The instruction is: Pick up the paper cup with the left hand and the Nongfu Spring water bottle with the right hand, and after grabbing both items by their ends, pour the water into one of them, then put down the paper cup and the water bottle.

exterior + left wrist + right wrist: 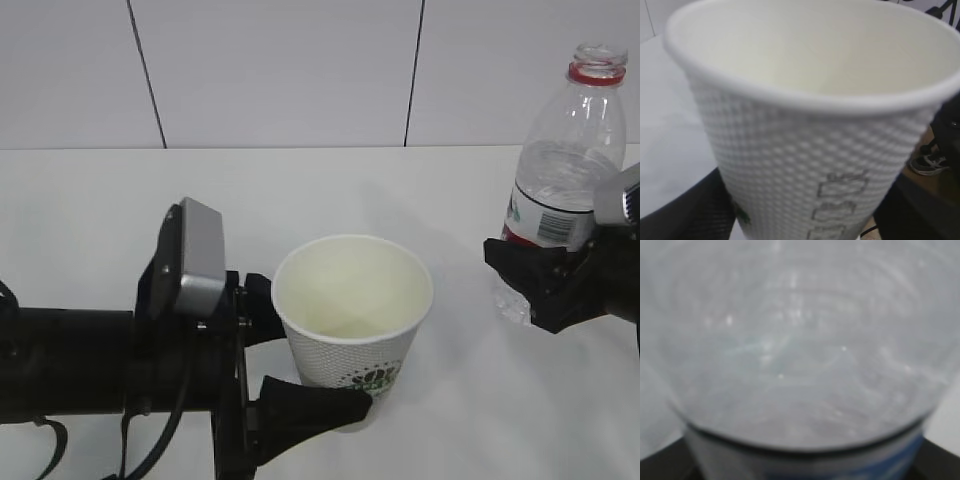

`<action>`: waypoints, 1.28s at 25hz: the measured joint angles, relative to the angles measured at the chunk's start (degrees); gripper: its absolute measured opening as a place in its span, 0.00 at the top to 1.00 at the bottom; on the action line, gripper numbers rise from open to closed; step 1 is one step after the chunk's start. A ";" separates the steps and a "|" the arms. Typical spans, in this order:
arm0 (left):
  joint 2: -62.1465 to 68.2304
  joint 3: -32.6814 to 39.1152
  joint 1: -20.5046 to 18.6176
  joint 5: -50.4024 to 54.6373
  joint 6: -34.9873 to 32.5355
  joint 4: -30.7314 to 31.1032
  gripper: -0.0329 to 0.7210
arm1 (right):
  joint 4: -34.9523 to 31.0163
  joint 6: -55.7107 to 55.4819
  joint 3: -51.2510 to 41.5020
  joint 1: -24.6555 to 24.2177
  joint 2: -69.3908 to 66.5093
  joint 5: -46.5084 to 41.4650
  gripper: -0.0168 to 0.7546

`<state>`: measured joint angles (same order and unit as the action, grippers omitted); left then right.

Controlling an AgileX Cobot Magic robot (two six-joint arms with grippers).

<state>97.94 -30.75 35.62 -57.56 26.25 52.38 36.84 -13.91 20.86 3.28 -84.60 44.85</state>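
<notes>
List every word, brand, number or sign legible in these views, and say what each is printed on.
Nothing here reads as a full word.
White dimpled paper cup: green round logo with lettering beneath, too small to read in the exterior view.
Same cup in the left wrist view: outlined letters running sideways, cut off at the edge, not legible.
Clear ribbed plastic water bottle: red-and-white label with dark print, too small and partly hidden.
Right wrist view: too blurred, no text.

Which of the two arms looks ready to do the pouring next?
Probably the right hand: it grips the uncapped water bottle upright, beside the paper cup. The left hand only clasps the empty cup.
</notes>
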 joint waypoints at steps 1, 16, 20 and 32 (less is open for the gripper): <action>1.05 -0.30 0.73 0.00 0.00 -0.41 0.19 | 0.00 0.00 0.00 0.00 0.00 0.00 0.34; 5.64 -5.72 4.33 -1.64 0.00 -2.56 0.19 | 0.00 0.00 0.00 0.00 0.00 0.00 0.34; 5.64 -6.56 4.33 -1.20 0.00 -1.60 0.19 | 0.00 0.00 0.00 0.00 0.00 0.00 0.34; 5.64 -6.56 4.33 -1.07 0.00 -0.41 0.20 | 0.04 0.00 0.00 0.00 0.00 0.00 0.34</action>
<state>103.58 -37.31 39.95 -58.63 26.25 51.97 36.88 -13.91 20.86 3.28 -84.60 44.85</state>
